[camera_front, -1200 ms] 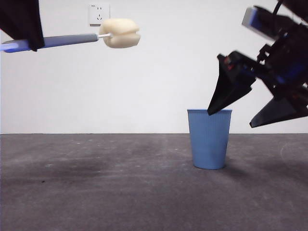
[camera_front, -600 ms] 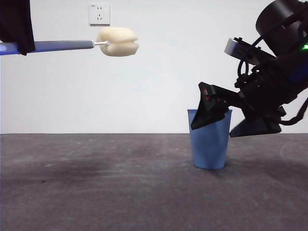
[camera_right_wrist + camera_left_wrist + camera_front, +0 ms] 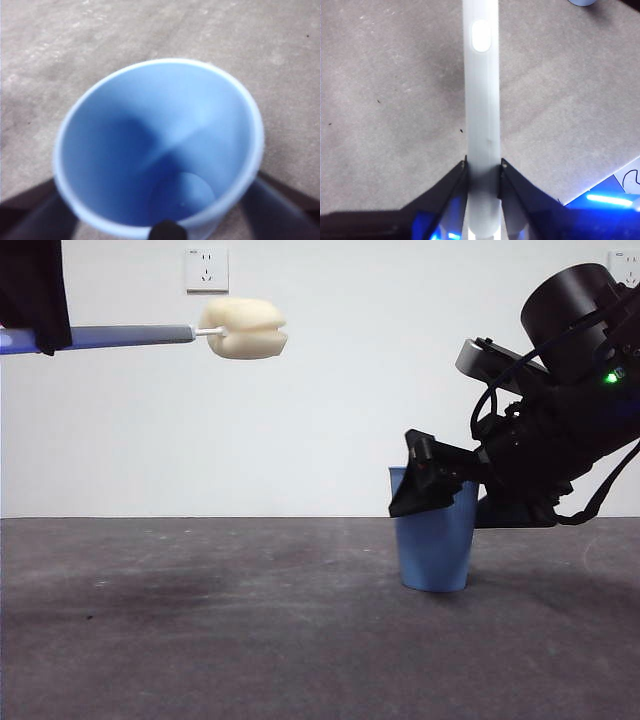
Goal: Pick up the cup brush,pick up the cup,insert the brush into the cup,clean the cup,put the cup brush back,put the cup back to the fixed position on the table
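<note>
Two hands: left hand (image 3: 482, 167) clamps the slim cup brush (image 3: 243, 328) with its lobed sponge; right hand (image 3: 165, 210) straddles the tapered blue cup (image 3: 434, 550), grip indiscernible.

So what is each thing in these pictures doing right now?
cup brush: held level, high in the air, sponge head free.
left tool: shut on the brush handle.
cup: upright on the table, looks empty inside.
right tool: jaws on either side of the cup's rim; grip unclear.
</note>
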